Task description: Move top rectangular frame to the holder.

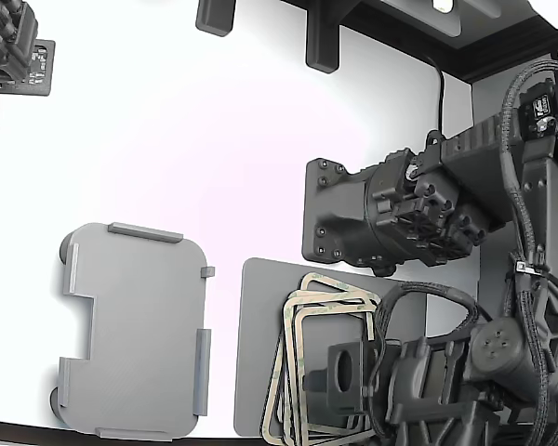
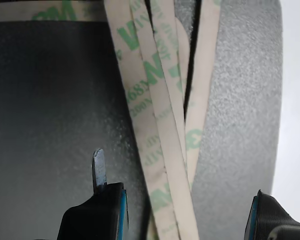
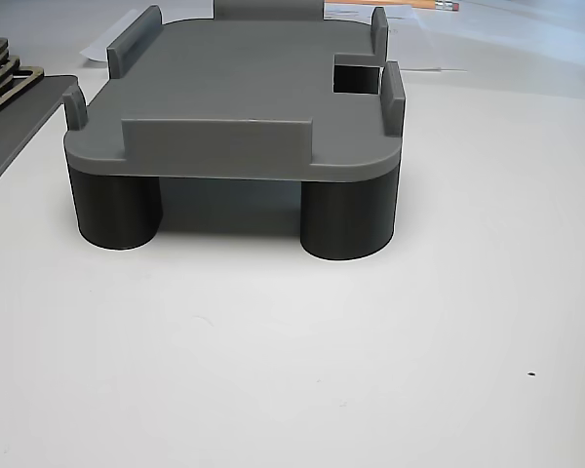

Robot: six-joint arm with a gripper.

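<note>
Several tan-beige rectangular frames with green specks lie fanned in a loose stack (image 1: 321,297) on a darker grey flat mat (image 1: 256,372) at the exterior view's lower middle. In the wrist view their strips cross, and the top frame's strip (image 2: 160,125) runs between my fingers. My gripper (image 1: 346,376) hovers low over the stack, open and empty (image 2: 182,205); one fingertip (image 2: 98,167) is over the mat inside the frames. The light grey holder (image 1: 135,330) stands empty at the exterior view's left, on dark round legs in the other view (image 3: 234,88).
My arm's black body (image 1: 391,214) and cables fill the exterior view's right. A second arm (image 1: 5,46) sits at the far upper left. Black brackets (image 1: 321,42) stand at the table's back edge. White table (image 1: 214,139) lies between holder and mat.
</note>
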